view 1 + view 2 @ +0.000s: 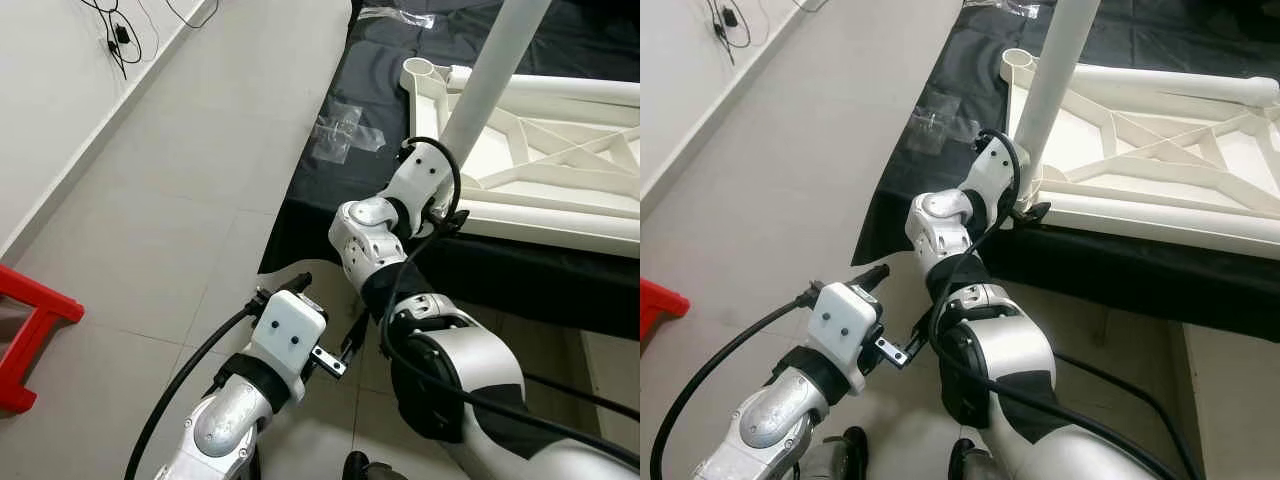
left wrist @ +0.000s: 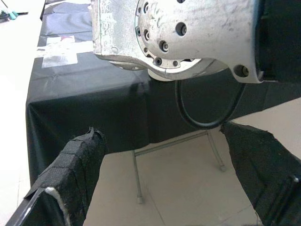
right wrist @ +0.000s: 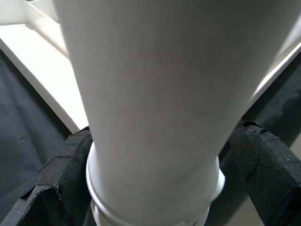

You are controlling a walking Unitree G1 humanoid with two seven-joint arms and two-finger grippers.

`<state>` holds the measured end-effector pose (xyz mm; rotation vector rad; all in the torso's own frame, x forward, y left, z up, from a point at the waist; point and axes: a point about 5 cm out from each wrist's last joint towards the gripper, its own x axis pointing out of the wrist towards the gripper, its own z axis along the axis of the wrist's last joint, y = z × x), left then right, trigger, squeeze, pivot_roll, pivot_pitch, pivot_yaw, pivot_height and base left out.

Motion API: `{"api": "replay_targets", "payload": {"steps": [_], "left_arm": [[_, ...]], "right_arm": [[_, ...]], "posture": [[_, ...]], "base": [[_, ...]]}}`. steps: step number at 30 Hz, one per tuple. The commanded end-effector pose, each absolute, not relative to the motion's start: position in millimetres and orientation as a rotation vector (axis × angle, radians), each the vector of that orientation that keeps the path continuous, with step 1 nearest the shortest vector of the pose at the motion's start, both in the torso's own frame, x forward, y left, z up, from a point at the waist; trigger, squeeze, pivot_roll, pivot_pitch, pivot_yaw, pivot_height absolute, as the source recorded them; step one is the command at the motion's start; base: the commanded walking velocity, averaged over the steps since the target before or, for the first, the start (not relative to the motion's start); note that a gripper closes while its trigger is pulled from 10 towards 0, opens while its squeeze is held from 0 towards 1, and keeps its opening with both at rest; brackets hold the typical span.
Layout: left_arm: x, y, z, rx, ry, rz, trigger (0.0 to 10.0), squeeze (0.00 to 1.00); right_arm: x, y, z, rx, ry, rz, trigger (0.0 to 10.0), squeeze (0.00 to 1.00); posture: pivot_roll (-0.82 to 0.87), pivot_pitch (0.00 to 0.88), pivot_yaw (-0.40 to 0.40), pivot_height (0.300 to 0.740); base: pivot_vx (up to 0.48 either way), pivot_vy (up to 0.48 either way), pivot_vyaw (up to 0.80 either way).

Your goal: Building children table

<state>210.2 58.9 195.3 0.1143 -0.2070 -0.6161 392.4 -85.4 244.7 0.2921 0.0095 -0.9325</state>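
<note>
Now right gripper (image 3: 155, 160) around white table leg (image 1: 490, 80), upturned tabletop (image 1: 560, 170)

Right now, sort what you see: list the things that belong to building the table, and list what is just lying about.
Belongs to the job:
- white table leg, standing at the frame's near corner
- upturned white tabletop frame on the black cloth
- right gripper around the leg's base
- left gripper, open, over the floor

Lying about:
- clear plastic wrapping
- red stool
- black cables by the wall
</note>
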Motion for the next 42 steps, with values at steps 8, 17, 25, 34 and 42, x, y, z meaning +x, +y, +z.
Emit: {"api": "replay_targets", "payload": {"steps": [8,17,25,34,42], "left_arm": [[209.2,56.7,189.4,0.115,-0.193,-0.629,10.0,0.0],[210.5,56.0,186.2,0.134,-0.195,-0.642,10.0,0.0],[212.8,55.9,184.0,0.146,-0.201,-0.647,10.0,0.0],[215.3,56.7,181.7,0.152,-0.203,-0.648,10.0,0.0],[216.0,57.8,180.4,0.151,-0.206,-0.645,10.0,0.0]], "right_arm": [[393.0,-87.3,243.6,0.342,0.019,-0.931,10.0,0.0],[392.6,-79.0,237.7,0.37,0.03,-0.859,10.0,0.0],[390.6,-77.7,235.3,0.347,-0.012,-0.824,10.0,0.0],[387.9,-74.7,226.4,0.336,-0.005,-0.756,10.0,0.0],[383.2,-69.9,213.8,0.325,0.011,-0.685,10.0,0.0]], "posture": [[0.14,0.29,-0.041,0.74],[0.13,0.268,-0.035,0.74],[0.13,0.244,-0.03,0.74],[0.12,0.228,-0.025,0.74],[0.12,0.224,-0.023,0.74]], "base": [[0.0,0.0,0.0],[0.0,0.0,0.0],[0.0,0.0,0.0],[0.0,0.0,0.0],[0.0,0.0,0.0]]}}
